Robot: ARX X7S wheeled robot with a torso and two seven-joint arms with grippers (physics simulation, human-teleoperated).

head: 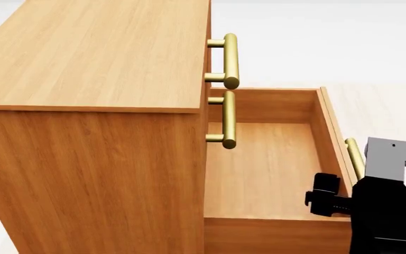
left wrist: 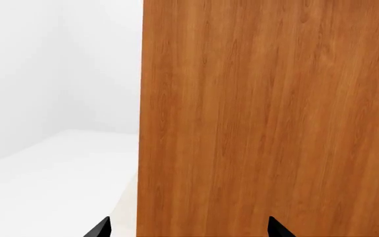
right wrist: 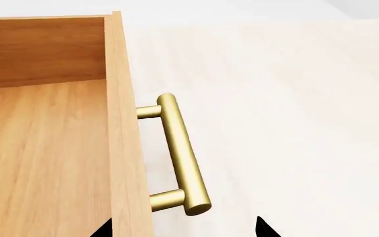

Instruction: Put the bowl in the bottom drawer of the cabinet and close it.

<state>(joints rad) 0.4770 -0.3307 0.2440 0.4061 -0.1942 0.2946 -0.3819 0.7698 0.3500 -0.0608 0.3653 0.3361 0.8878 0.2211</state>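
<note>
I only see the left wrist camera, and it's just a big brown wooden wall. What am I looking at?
Observer: That is a plain panel of the cabinet. The head view shows its bottom drawer pulled out.
Operator: Is the bowl inside it yet?
Observer: No. The drawer's floor is bare, and the bowl shows in no view.
Operator: Where's my other arm?
Observer: The right gripper is open beside the drawer's brass handle, not gripping it.
</note>
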